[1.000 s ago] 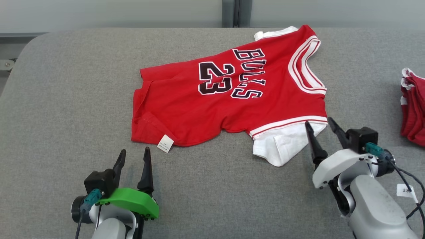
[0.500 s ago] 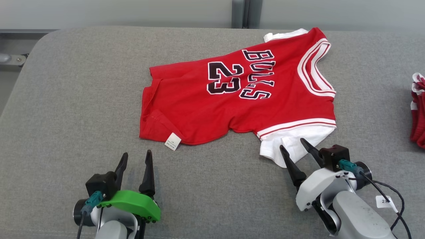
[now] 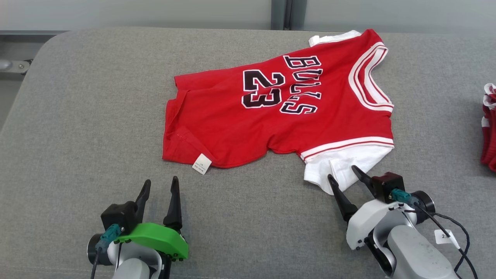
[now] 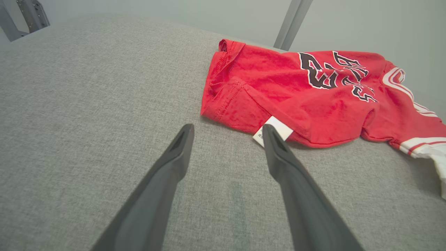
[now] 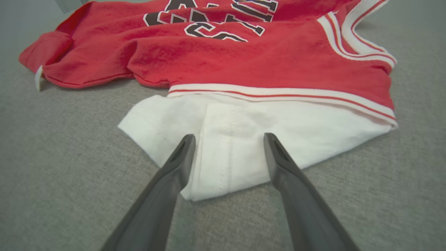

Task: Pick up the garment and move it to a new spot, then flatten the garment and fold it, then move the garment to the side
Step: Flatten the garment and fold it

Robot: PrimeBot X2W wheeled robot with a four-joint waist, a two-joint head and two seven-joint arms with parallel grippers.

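Left gripper (image 3: pixel 161 181) sits at the lower left of the head view. Its jaws are spread wide and hold nothing. Both fingers point up the frame over the bare grey desk (image 3: pixel 77 128), just short of the garment's near edge.

Right gripper (image 3: pixel 341 172) sits at the lower right of the head view, also fully spread and gripping nothing. In the right wrist view its fingers (image 5: pixel 167 181) straddle the near corner of the white sleeve (image 3: pixel 362 157), with the tips overlapping the white fabric. Whether they touch the cloth cannot be determined.

The garment (image 3: pixel 271 128), a red jersey, lies face up at the centre of the head view, reaching toward the upper right. A small white label (image 3: pixel 202 163) projects from its lower left hem, just above the left gripper. That hem corner is folded over on itself. Black "BULLS 23" lettering (image 3: pixel 271 87) reads sideways across the chest. The white-and-red striped neckline (image 3: pixel 366 83) lies at the upper right. A second white sleeve edge shows at the top.

A second bundle of red cloth (image 3: pixel 489 128) lies at the right edge of the frame, well apart from the jersey.
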